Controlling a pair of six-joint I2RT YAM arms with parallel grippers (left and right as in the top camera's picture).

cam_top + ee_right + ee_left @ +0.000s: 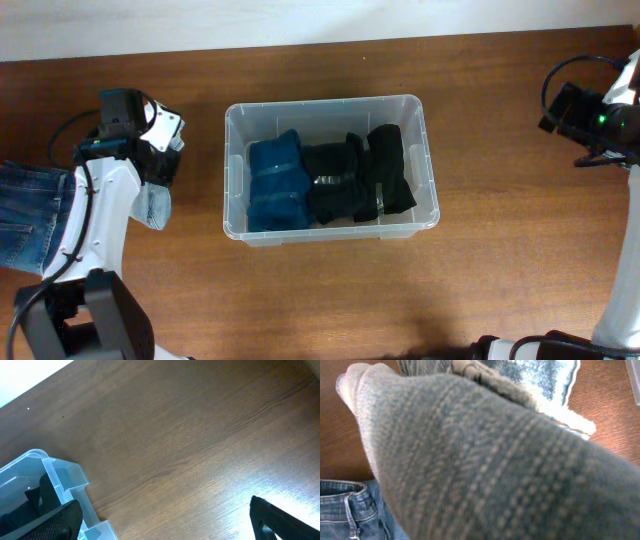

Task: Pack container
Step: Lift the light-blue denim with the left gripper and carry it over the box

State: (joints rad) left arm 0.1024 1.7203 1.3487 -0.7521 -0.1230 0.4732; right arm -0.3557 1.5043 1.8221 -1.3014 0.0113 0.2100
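Observation:
The clear container (325, 104) stands mid-table and holds a folded blue garment (277, 185) and two folded black garments (362, 172). Its corner shows in the right wrist view (56, 474). My left gripper (160, 166) is left of the container, above a pale grey-blue knit garment (155, 208). That knit garment (485, 460) fills the left wrist view and hides the jaws, which seem shut on it. My right gripper (556, 108) is far right of the container. Its fingers (165, 520) are wide apart with nothing between them.
Blue jeans (25, 215) lie at the table's left edge, under the left arm, and also show in the left wrist view (347, 510). A pale blue cloth (545, 380) lies beyond the knit garment. Bare wood (190, 435) lies under the right gripper.

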